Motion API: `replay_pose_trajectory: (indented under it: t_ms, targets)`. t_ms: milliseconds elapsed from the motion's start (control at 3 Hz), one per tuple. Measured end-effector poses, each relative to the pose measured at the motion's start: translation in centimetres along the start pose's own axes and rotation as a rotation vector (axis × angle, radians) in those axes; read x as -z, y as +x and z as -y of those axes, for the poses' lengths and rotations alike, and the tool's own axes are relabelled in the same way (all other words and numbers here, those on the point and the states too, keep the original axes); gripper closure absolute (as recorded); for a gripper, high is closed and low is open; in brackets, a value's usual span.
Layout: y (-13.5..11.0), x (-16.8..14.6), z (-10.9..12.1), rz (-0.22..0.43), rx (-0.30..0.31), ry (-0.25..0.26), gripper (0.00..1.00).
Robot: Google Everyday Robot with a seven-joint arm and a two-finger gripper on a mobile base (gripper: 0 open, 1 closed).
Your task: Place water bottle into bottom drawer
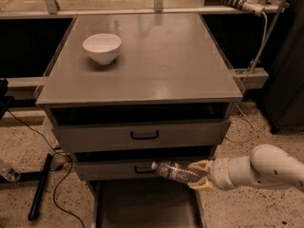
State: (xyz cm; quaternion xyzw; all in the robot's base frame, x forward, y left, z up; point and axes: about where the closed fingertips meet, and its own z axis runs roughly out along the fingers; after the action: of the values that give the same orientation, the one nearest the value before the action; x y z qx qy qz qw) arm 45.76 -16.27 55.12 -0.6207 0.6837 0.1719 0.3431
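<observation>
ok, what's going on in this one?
The robot arm reaches in from the right, and its pincer is shut on the water bottle. The bottle is held roughly level with its cap pointing left, in front of the middle drawer and just above the pulled-out bottom drawer. The bottle is not yet in the drawer. A white bowl sits on the cabinet top.

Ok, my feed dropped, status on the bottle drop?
Pincer shut on water bottle, in front of cabinet's right side. Bottle near level, cap left, above open bottom drawer. Middle drawer front close behind cap.
</observation>
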Motion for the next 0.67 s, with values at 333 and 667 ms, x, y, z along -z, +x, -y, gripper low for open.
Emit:
replay_pose_trajectory:
  t_ms: [333, 667]
  targets:
    - [3.2, -2.7, -0.3, 0.002, -0.040, -0.007, 1.00]
    - [6.1, -5.4, -0.8, 0.008, -0.048, -0.005, 1.00]
